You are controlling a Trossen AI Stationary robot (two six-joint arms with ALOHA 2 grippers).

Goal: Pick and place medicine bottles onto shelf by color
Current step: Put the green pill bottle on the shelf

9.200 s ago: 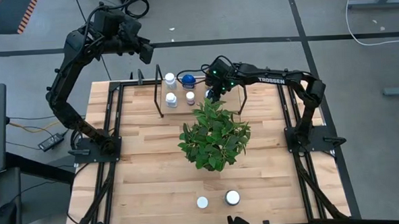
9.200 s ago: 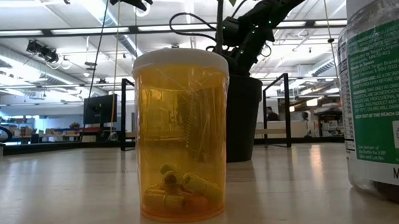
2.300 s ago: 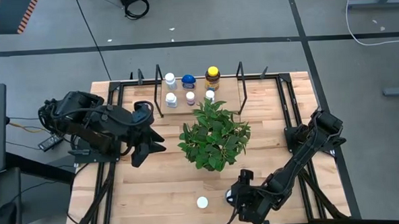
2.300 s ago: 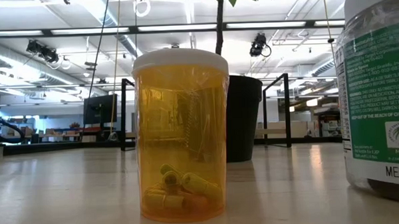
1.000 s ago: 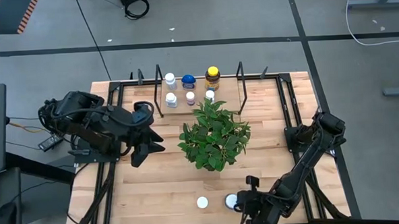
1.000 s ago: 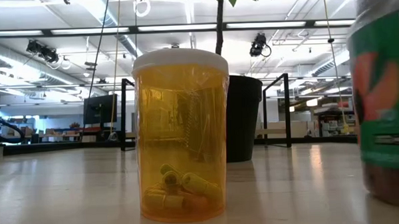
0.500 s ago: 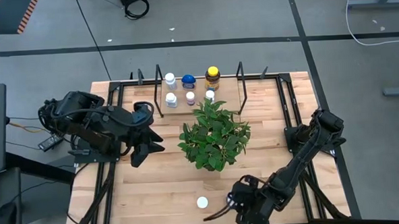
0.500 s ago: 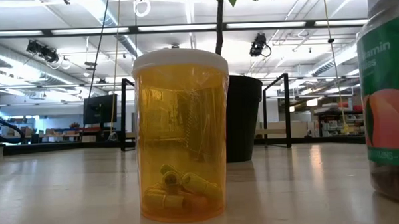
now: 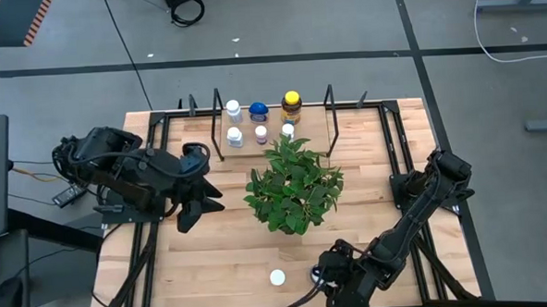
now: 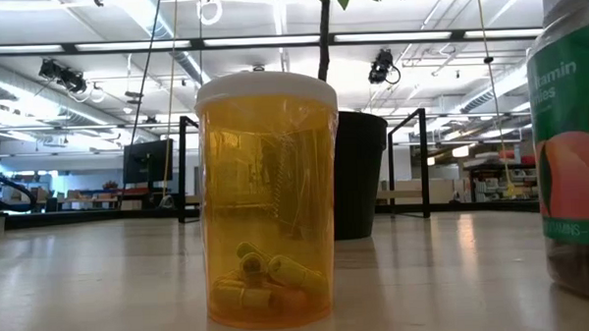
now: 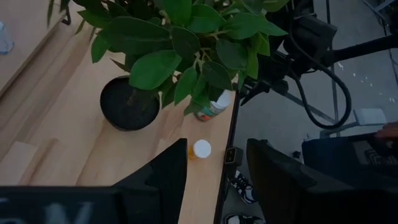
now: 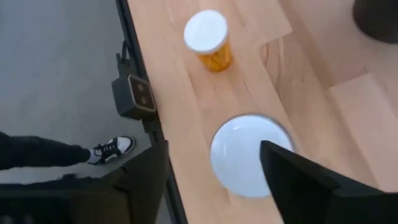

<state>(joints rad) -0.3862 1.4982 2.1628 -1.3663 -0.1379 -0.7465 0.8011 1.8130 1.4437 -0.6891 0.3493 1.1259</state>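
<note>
Robotics lab: open hall, ceiling strip lights (image 10: 94,47), distant workstations (image 10: 145,161).

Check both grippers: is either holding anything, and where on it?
Nothing is held. The right gripper is open above the big bottle's white cap, with a gap on one side. The left gripper is open and empty beside the plant.

The right arm is folded low along the table's near edge with its gripper (image 9: 327,279) spread open and pointing down, while the left arm waits bent at the left side, its gripper (image 9: 191,213) open too.
</note>
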